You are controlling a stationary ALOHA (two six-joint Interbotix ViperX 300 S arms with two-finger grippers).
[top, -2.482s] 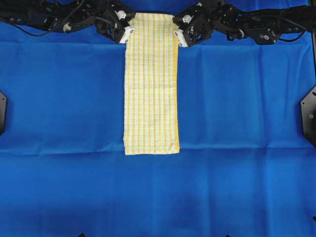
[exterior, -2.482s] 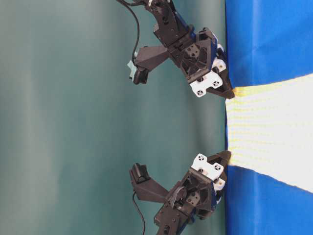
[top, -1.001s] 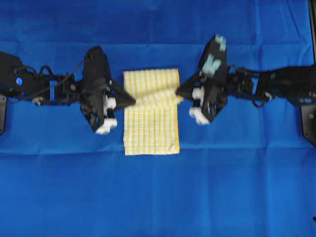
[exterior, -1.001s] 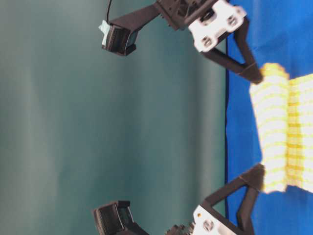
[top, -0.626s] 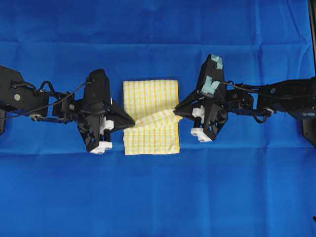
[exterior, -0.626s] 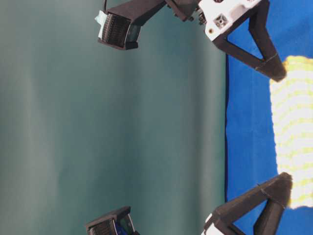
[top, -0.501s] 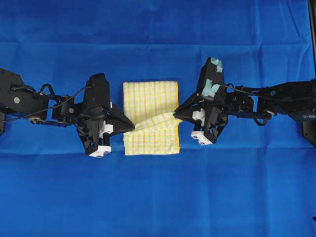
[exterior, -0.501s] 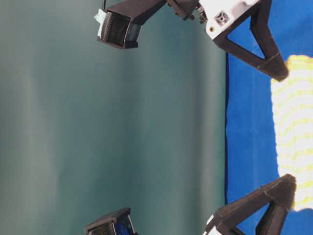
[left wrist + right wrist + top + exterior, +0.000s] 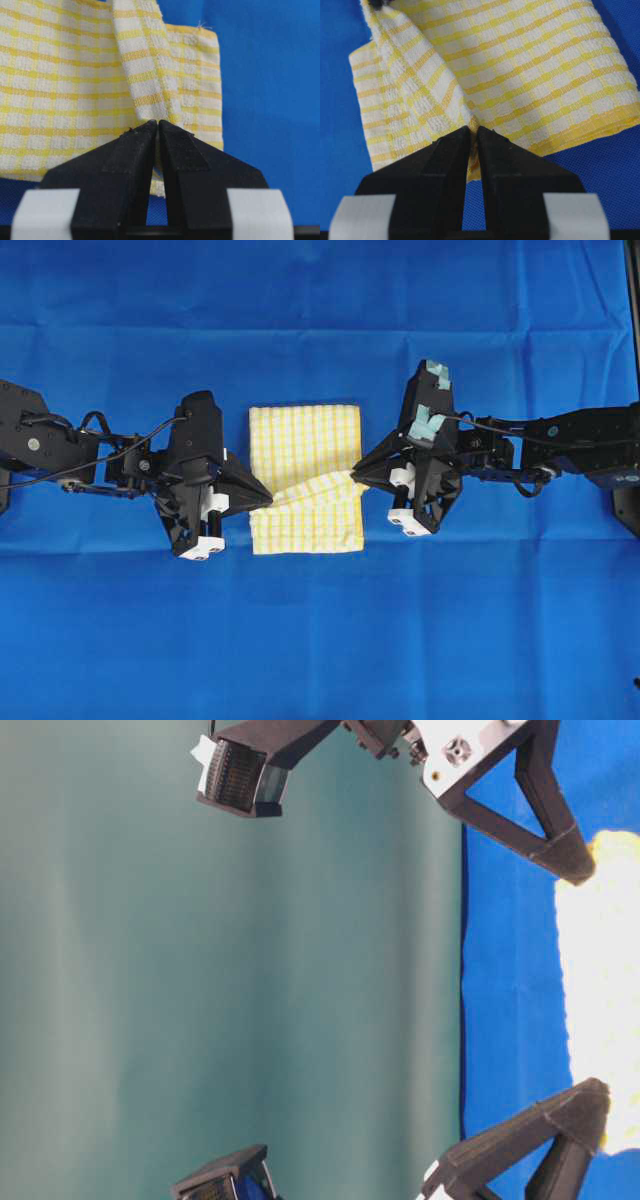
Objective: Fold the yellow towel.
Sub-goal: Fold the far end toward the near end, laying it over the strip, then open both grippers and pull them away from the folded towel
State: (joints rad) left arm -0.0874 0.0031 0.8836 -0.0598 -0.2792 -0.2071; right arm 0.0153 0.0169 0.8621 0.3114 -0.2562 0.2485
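Note:
The yellow towel point(image 9: 305, 440), white with yellow checks, lies as a narrow strip doubled over itself on the blue cloth. Its lifted end sags in a band between my two grippers. My left gripper point(image 9: 270, 502) is shut on the towel's left corner, with the fabric pinched at the fingertips in the left wrist view point(image 9: 158, 122). My right gripper point(image 9: 356, 472) is shut on the right corner, and yellow hem shows between the fingers in the right wrist view point(image 9: 472, 130). The carried end hangs just short of the towel's near edge point(image 9: 306, 545). In the table-level view the towel point(image 9: 600, 970) glares bright.
A blue cloth point(image 9: 320, 640) covers the whole table. Black mounts sit at the right edge point(image 9: 625, 475) and the left edge. A plain teal backdrop point(image 9: 200, 970) fills the table-level view. Both arms reach in from the sides.
Both grippers have carried the towel's far end toward the near edge, doubling the strip over. In the last half second they crept only slightly further; both grips stayed shut.

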